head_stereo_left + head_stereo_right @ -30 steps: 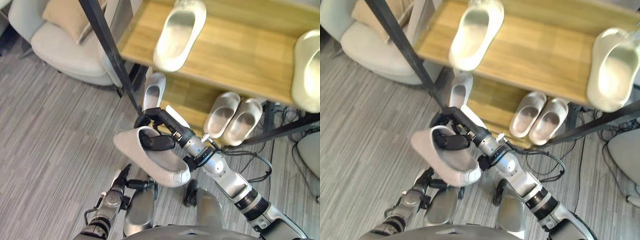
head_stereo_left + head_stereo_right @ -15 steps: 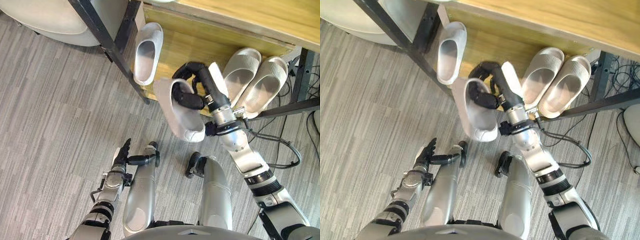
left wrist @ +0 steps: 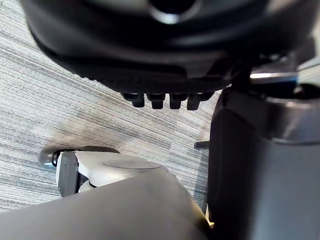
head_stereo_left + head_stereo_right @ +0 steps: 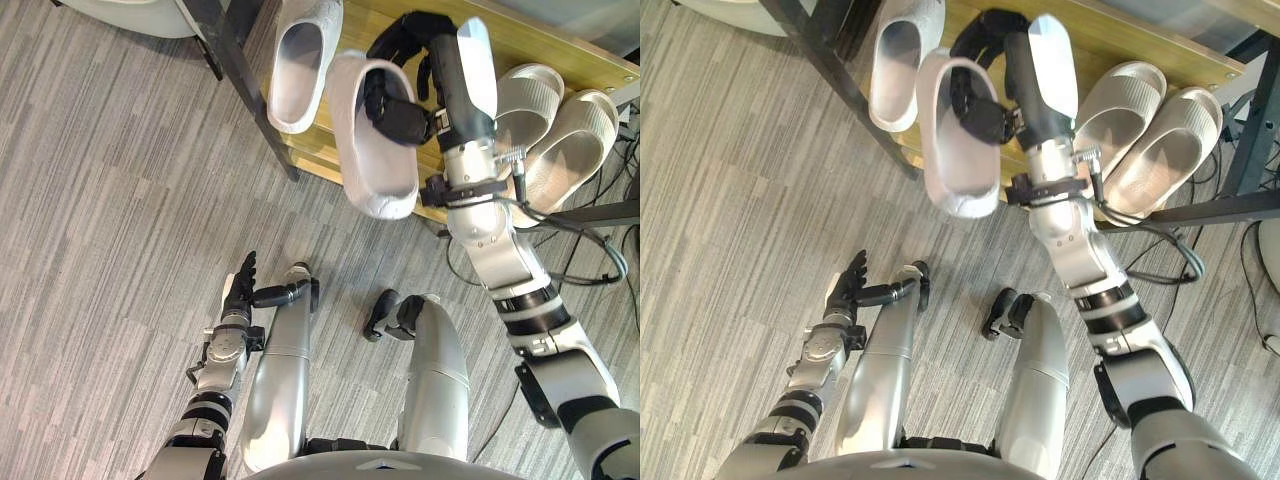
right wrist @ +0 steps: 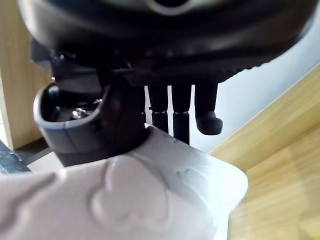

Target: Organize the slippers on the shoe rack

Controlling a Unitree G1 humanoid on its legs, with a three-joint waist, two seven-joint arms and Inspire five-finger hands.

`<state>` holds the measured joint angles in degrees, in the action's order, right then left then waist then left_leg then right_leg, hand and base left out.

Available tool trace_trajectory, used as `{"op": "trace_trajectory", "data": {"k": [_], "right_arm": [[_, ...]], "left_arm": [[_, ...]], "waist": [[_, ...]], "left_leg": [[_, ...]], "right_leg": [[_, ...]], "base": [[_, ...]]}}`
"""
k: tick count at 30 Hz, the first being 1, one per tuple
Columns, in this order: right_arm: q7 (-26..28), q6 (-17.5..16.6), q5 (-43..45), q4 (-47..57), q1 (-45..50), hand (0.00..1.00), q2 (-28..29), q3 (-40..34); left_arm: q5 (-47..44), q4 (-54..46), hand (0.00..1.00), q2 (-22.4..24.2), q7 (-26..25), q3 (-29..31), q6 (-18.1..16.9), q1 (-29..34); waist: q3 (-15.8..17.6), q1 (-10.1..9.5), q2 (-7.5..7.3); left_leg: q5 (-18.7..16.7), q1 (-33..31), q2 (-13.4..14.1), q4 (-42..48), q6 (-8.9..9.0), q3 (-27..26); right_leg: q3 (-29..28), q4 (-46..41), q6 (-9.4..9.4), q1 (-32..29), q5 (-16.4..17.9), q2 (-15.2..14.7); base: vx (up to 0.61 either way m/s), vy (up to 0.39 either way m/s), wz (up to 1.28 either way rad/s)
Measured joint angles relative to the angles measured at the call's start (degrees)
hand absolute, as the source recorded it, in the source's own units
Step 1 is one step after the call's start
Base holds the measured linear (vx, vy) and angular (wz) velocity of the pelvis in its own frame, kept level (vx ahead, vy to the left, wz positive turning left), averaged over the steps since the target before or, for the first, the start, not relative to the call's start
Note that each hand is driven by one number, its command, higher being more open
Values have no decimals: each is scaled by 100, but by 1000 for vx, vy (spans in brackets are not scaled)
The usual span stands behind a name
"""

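Observation:
My right hand (image 4: 403, 103) is shut on a pale grey slipper (image 4: 374, 140), thumb inside it and fingers round its edge. It holds the slipper over the front edge of the rack's lower wooden shelf (image 4: 1113, 33), sole side down and tilted. In the right wrist view the slipper (image 5: 150, 200) lies under the thumb (image 5: 90, 125). Just left of it a matching single slipper (image 4: 298, 62) rests on the shelf. A pair of ribbed slippers (image 4: 527, 100) sits on the shelf's right part. My left hand (image 4: 240, 293) hangs low over the floor, fingers (image 3: 160, 100) straight and holding nothing.
A black slanted rack post (image 4: 242, 75) stands left of the single slipper. Another black rack bar (image 4: 1220, 208) runs along the right, below the pair. Grey striped carpet (image 4: 110, 200) spreads to the left. A pale armchair's edge (image 4: 130, 8) shows at the far left.
The camera has tipped down toward the floor. My right hand has carried the slipper forward to the lower shelf, beside the single slipper. The left hand stays low and open.

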<state>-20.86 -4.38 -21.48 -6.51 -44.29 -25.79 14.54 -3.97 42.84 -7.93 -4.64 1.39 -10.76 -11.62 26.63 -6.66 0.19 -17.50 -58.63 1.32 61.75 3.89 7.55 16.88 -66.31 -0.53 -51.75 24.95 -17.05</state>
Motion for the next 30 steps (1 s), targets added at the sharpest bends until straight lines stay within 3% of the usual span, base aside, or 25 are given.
{"op": "trace_trajectory", "data": {"k": [13,14,30], "right_arm": [[-236,211,-96,-1668,-1251,0,-173,37],[-250,218,-96,-1738,-1306,100,-186,39],[-341,307,82,-2590,-1862,100,-356,378]], "left_arm": [[-94,-121,100,97,-153,-84,-55,-91],[-116,-121,100,98,-172,-100,-57,-98],[-233,-122,100,133,-384,-157,-140,-126]], "waist": [[17,-198,-31],[19,-202,-34],[19,-237,-46]], "left_leg": [[17,-277,-114,25,32,128],[18,-296,-132,27,32,134],[27,-439,-186,76,49,165]], "right_leg": [[204,-92,-2,-141,136,-160],[216,-105,4,-148,149,-182],[307,-202,12,-236,208,-287]], "base": [[12,30,10],[-4,25,7],[-7,42,3]]}}
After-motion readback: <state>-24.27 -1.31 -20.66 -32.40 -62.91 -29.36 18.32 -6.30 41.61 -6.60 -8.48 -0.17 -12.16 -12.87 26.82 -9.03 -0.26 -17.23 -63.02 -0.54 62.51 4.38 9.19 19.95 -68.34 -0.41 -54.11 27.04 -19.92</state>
